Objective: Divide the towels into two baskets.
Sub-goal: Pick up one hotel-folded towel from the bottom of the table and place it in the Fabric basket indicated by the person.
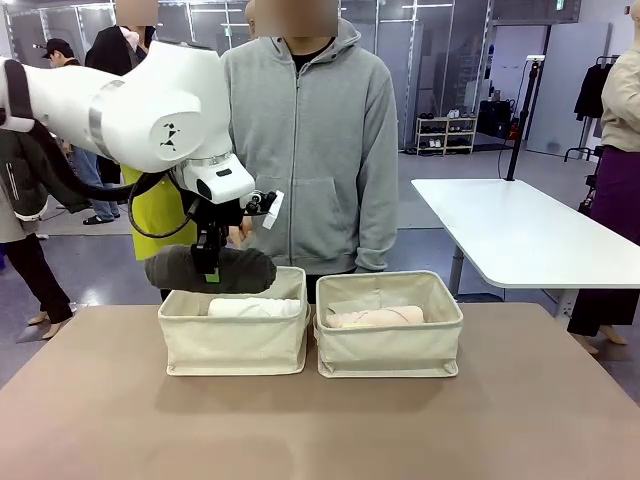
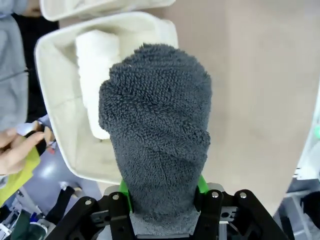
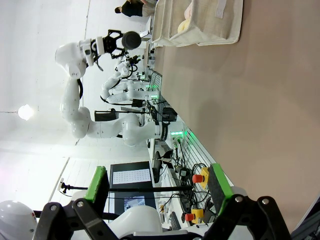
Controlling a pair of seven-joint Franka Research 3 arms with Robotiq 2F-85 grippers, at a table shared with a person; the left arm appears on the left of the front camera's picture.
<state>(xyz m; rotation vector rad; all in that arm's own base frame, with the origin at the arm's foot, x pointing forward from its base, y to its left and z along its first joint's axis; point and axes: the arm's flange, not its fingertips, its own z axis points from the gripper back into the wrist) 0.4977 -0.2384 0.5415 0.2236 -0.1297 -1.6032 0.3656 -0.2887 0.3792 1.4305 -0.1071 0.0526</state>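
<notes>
Bare tabletop [image 1: 320, 420] fronts two baskets, and over the left basket [image 1: 235, 340], which holds the white towel [image 1: 255, 308], the left gripper [image 1: 207, 262] pinches the soft, light dark grey towel [image 1: 210, 270] mid-roll, while the right gripper [image 3: 157, 187] stands open, empty.

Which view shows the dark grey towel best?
The left wrist view: the dark grey towel looms large, clamped in the left pincer above the basket holding the white towel. The front view shows it whole but smaller; the right wrist view shows it tiny and far off.
</notes>
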